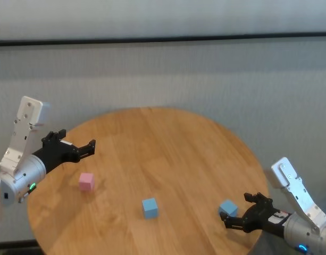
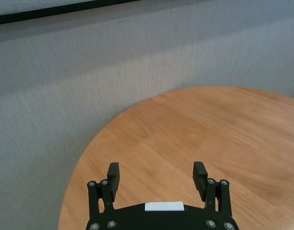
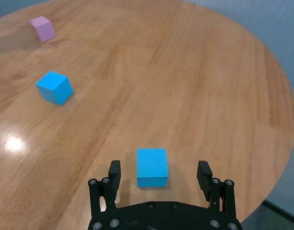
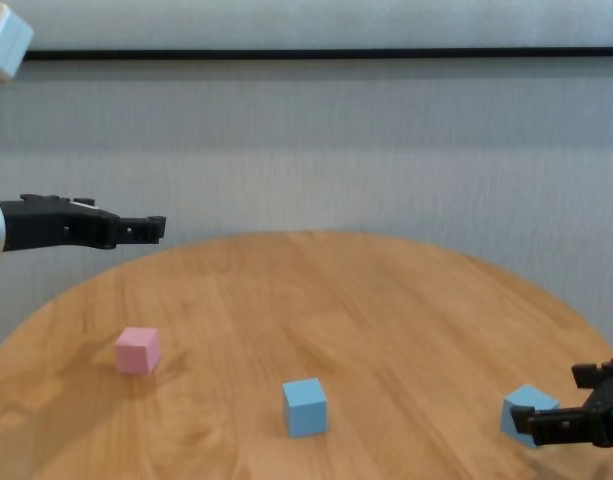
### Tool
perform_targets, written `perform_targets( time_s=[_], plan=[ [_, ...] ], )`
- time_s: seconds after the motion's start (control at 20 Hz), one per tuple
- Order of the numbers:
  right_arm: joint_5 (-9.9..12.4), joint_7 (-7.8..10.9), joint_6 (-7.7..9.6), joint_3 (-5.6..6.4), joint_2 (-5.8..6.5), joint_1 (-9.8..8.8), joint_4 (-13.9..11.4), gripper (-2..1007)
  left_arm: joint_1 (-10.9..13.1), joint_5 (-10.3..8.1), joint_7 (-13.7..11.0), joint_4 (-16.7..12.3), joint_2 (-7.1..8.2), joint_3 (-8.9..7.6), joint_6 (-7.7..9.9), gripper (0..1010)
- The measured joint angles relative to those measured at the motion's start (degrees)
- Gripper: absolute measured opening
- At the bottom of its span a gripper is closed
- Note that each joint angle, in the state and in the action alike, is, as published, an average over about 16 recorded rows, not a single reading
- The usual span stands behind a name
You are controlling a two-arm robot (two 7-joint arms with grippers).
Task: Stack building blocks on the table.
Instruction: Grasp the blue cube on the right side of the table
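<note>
Two light-blue blocks [image 1: 149,207] [image 1: 228,208], one pale-pink block [image 1: 86,181], light-brown wood-grain table [image 1: 168,149].

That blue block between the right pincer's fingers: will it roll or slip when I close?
Probably not: the blue block is a flat-faced cube lying flat on the table, so it shouldn't roll. Its matte faces suggest fair grip. The open right pincer straddles it.

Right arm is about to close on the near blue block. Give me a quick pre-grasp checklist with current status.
1. Right gripper open: ok.
2. Near blue block between its fingers: ok in the right wrist view.
3. Fingers low enough to grip: cannot tell.
4. Middle blue block and pink block apart, away from the grasp: ok.
5. Left gripper open, raised over the table edge, out of the way: ok.
6. Anything stacked yet: not ok.
</note>
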Motion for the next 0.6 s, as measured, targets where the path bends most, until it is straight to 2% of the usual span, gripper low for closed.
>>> perform_targets(
  time_s=[0.35,0.6],
  plan=[
    [-0.2,-0.09,1.62,0.73,-2.09,0.8,2.1,1001,0.0,0.0,0.0,0.0,0.0,0.02,0.01,1003],
    [-0.4,0.24,2.53,1.21,-3.07,1.18,3.0,1001,0.0,0.0,0.0,0.0,0.0,0.03,0.01,1003]
  ],
)
